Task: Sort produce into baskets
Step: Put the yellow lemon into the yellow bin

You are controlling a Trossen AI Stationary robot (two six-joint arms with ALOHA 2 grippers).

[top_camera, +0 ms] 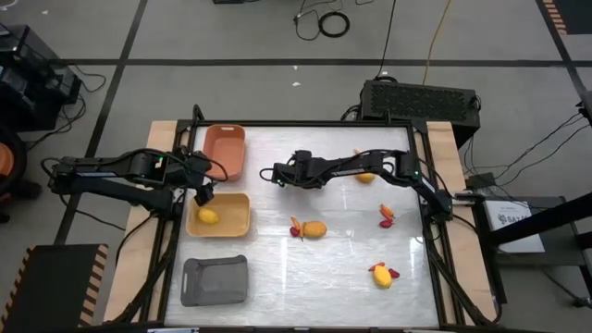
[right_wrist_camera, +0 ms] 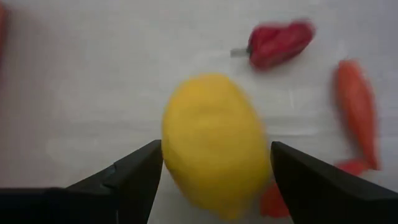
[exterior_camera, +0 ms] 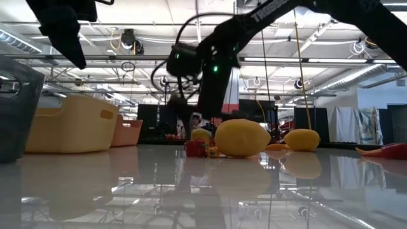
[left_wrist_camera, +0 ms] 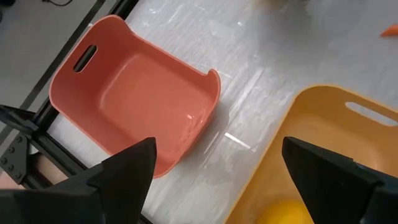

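My right gripper point(right_wrist_camera: 216, 148) is open at mid-table point(top_camera: 282, 178), its fingers on either side of a yellow fruit point(right_wrist_camera: 214, 146), which is blurred. Beyond the fruit lie a red chili point(right_wrist_camera: 280, 42) and an orange carrot stick point(right_wrist_camera: 357, 112). In the high view the arm covers this fruit. My left gripper point(left_wrist_camera: 217, 152) is open and holds nothing. It hangs over the strip of table between the salmon basket point(left_wrist_camera: 143, 93) and the yellow basket point(left_wrist_camera: 336, 143), at the table's left point(top_camera: 202, 194). One yellow fruit point(top_camera: 209, 215) lies in the yellow basket.
The grey basket point(top_camera: 215, 279) stands at the near left. More produce lies about: a yellow fruit point(top_camera: 314, 228) with red and orange pieces point(top_camera: 296, 227), another fruit point(top_camera: 367, 176) half under the right arm, pieces point(top_camera: 387, 215) and a fruit point(top_camera: 381, 276) to the right.
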